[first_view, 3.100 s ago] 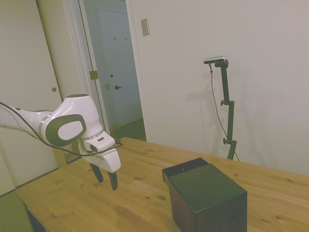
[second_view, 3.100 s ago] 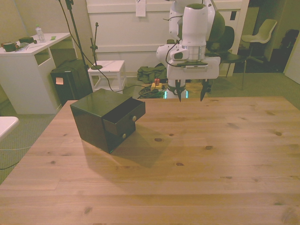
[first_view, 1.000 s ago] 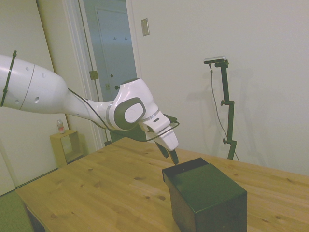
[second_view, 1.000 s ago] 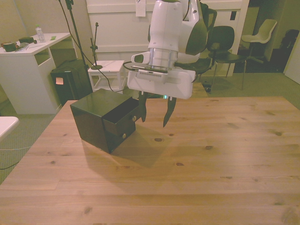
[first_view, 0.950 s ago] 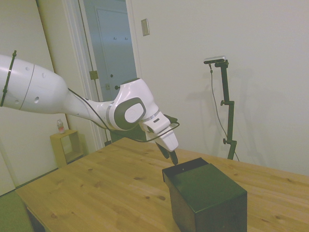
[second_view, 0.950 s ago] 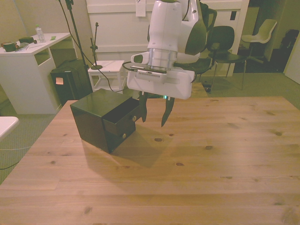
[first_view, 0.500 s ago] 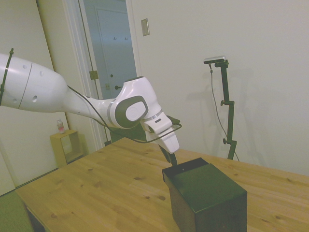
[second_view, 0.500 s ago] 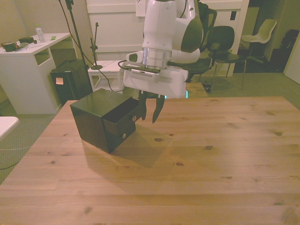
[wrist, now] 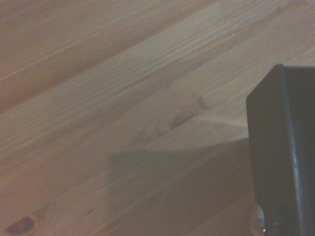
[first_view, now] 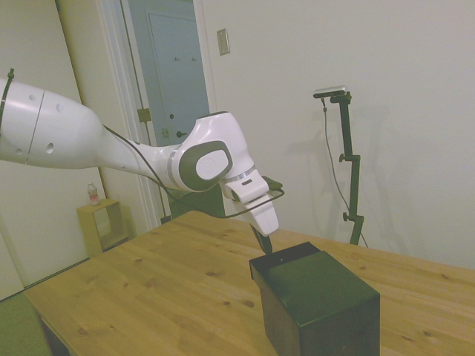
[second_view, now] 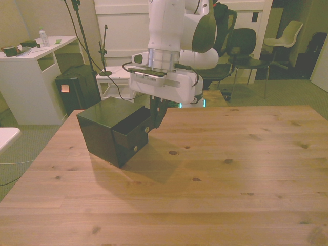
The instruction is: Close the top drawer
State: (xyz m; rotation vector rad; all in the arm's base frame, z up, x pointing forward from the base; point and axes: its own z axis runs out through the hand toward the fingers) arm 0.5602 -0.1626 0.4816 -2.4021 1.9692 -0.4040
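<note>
since a moment ago the gripper (second_view: 156,115) has swung toward the front view's left, and its fingers, spread before, now sit pressed together. the wooden tabletop (second_view: 215,174) carries only the small dark cabinet (second_view: 105,130), near the front view's left edge. behind stand a white desk (second_view: 31,77), chairs (second_view: 287,36) and, in the side view, a pale door (first_view: 174,104). the wrist view is soft, showing blurred wood grain and one dark corner of the cabinet. the top drawer (second_view: 134,129) sticks partly out of the cabinet, its small knob facing the gripper, which hangs just beside the drawer front; contact cannot be told.
</note>
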